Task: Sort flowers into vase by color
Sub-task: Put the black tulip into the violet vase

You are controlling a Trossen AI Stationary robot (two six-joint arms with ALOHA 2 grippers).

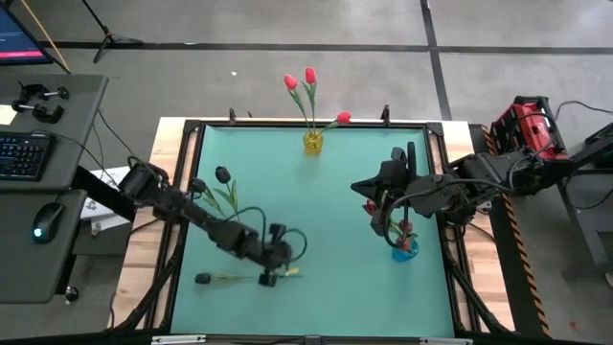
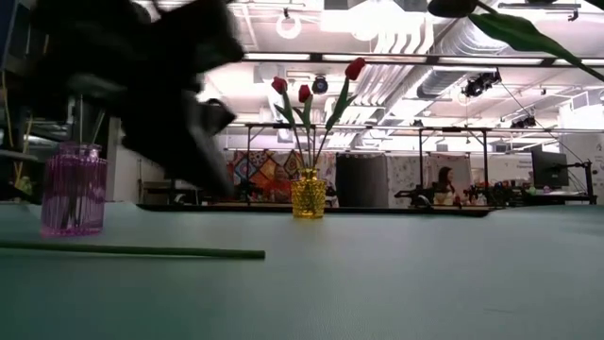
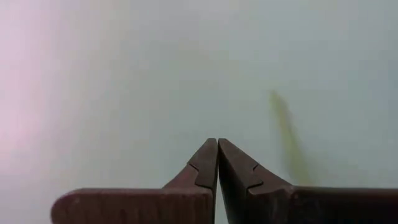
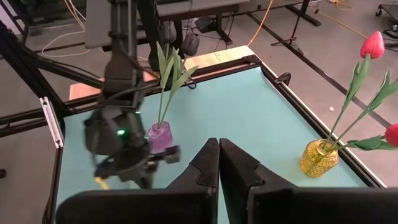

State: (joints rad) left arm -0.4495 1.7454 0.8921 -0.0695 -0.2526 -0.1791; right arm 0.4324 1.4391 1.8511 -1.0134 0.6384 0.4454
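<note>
A dark-headed flower (image 1: 239, 278) lies flat on the green table near the front left, its stem (image 2: 132, 251) running along the surface. My left gripper (image 1: 278, 261) hovers over the stem's right end, shut (image 3: 217, 144) with nothing between the fingers. A purple vase (image 4: 160, 135) at the left holds dark flowers (image 1: 222, 175). A yellow vase (image 1: 313, 143) at the far edge holds red flowers (image 1: 308, 77). A blue vase (image 1: 404, 251) at the right holds crimson flowers (image 1: 370, 207). My right gripper (image 4: 217, 147) waits, shut and raised, above the blue vase.
A black frame (image 1: 192, 129) borders the green mat. A desk with a keyboard (image 1: 21, 153) and a mouse stands off the table's left side. The mat's middle (image 1: 326, 220) between the vases is bare. In the low view, a person sits far behind the table.
</note>
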